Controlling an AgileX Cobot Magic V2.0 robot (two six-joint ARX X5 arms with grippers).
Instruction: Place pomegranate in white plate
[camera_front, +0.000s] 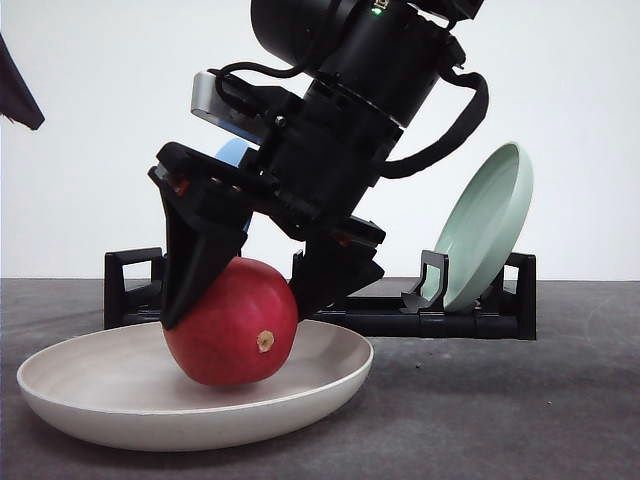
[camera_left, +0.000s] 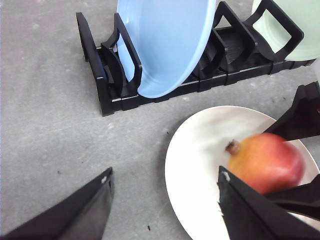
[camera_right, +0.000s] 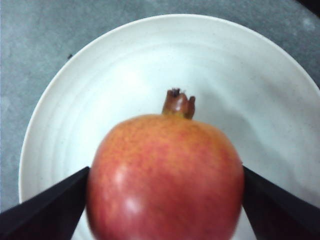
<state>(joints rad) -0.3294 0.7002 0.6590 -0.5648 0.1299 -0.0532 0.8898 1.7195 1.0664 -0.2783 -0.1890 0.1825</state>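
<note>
Pomegranate (camera_front: 232, 325) resting in the white plate (camera_front: 80, 395) on the worktop, clamped between the right gripper (camera_front: 240, 290) jaws. Left gripper (camera_left: 165, 205) jaws spread wide, holding nothing.

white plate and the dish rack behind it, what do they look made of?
White plate: likely matte ceramic or melamine; off-white with fine speckles, no glare, can't tell which. Dish rack: probably moulded black plastic; uniform dull sheen, rounded slot posts.
</note>
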